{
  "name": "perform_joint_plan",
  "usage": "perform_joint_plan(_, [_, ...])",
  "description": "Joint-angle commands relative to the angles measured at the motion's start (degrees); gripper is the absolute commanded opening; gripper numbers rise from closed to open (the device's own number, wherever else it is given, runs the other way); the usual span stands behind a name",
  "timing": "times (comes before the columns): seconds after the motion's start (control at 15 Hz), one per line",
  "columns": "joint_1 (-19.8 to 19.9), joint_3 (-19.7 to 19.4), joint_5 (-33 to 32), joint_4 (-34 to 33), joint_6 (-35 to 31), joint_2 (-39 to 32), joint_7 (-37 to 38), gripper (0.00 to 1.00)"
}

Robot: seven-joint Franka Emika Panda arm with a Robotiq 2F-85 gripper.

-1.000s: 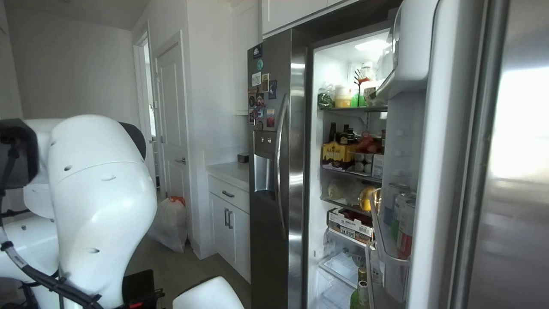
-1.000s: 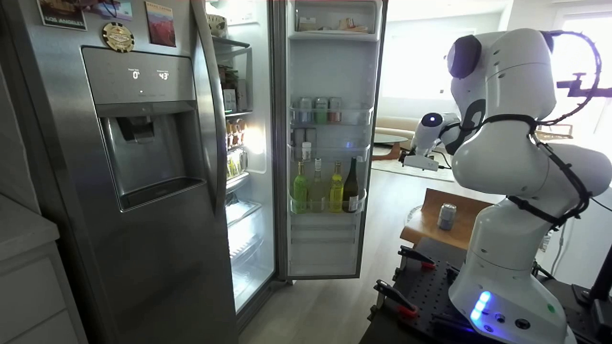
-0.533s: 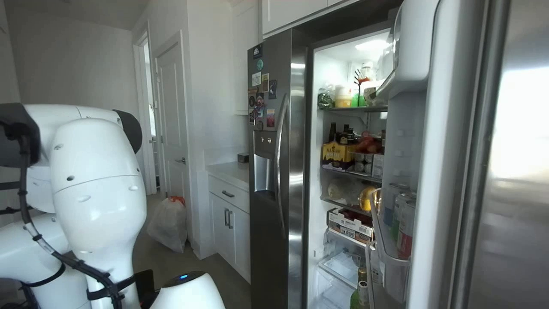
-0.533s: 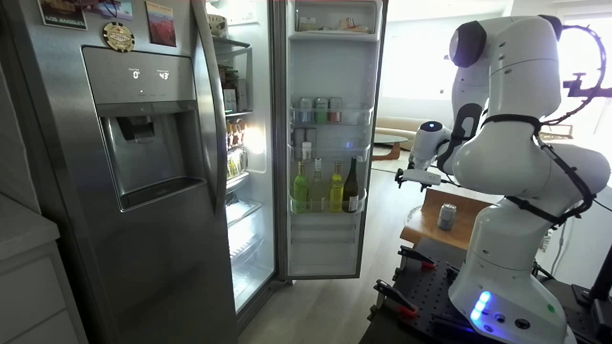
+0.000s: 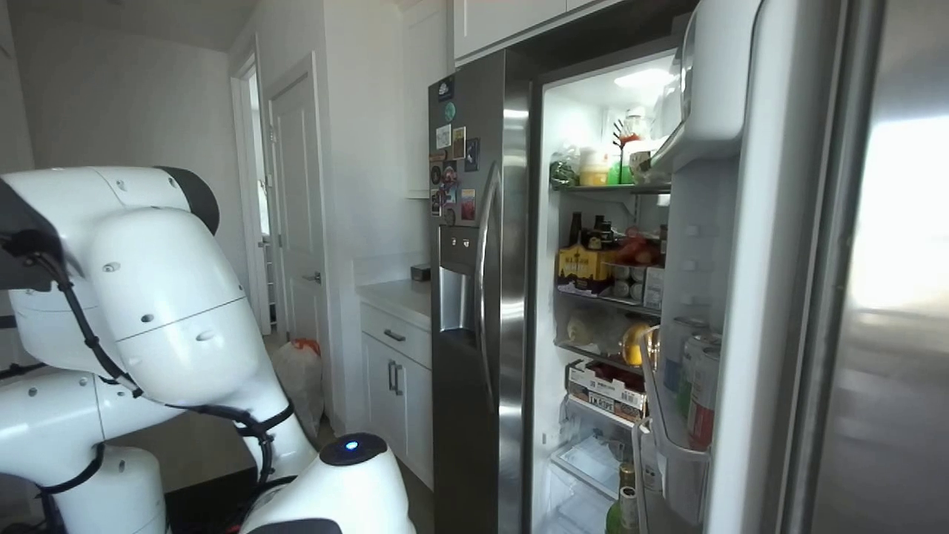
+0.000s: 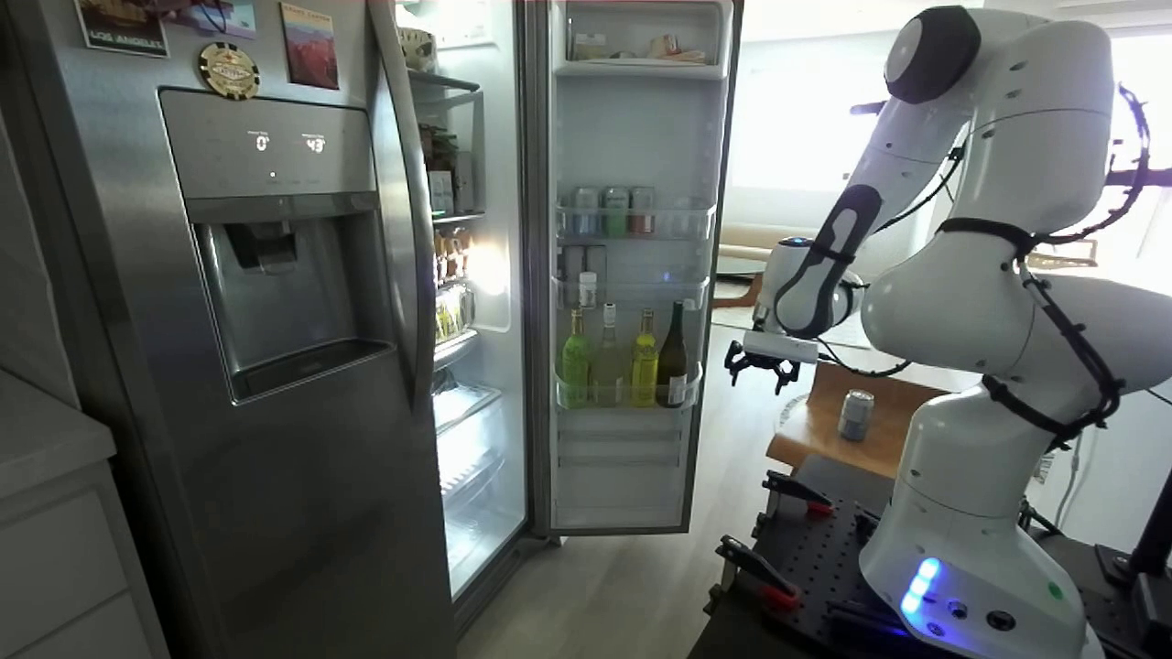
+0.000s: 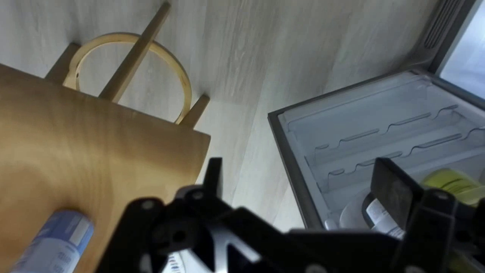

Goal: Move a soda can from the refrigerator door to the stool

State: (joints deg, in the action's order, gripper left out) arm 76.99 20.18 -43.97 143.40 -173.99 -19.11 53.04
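The soda can (image 6: 856,415), silver-topped with a pale body, stands upright on the wooden stool (image 6: 829,375). In the wrist view the can (image 7: 55,242) is at the lower left, cut by the frame edge, on the stool's seat (image 7: 113,144). My gripper (image 6: 756,383) is open and empty, pointing down between the stool and the refrigerator door (image 6: 632,119). In the wrist view the gripper's fingers (image 7: 299,163) are wide apart, with floor and door behind them. The refrigerator door also shows in an exterior view (image 5: 789,297), where gripper and stool are out of view.
The door stands open. Its bins hold three more cans (image 6: 615,210) and, lower down, several bottles (image 6: 644,366). Black clamps with red parts (image 6: 760,572) sit on the dark base plate (image 6: 806,522) before the arm. A round wooden ring (image 7: 170,60) joins the stool's legs.
The gripper has moved toward the refrigerator door and slightly down, away from the stool, and now points downward with fingers apart. The upper arm has risen. The can on the stool has not moved.
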Motion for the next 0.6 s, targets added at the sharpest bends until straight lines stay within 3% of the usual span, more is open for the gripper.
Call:
perform_joint_plan(0.0, [11.2, 16.0, 16.5, -1.3, 9.7, 1.4, -13.0, 1.0])
perform_joint_plan(0.07, [-3.9, 0.9, 21.9, 0.6, 2.9, 2.2, -16.0, 1.0])
perform_joint_plan(0.13, [-4.2, 1.6, 27.1, 0.1, 3.7, 2.3, -19.8, 1.0])
perform_joint_plan(0.2, [-7.6, -1.6, 30.4, 0.0, 3.4, 2.3, -22.6, 1.0])
perform_joint_plan(0.33, [-12.0, -5.5, 31.9, 0.0, 2.7, 2.0, -23.4, 1.0])
perform_joint_plan(0.53, [-12.5, -5.9, 32.0, 0.0, 2.6, 2.0, -23.5, 1.0])
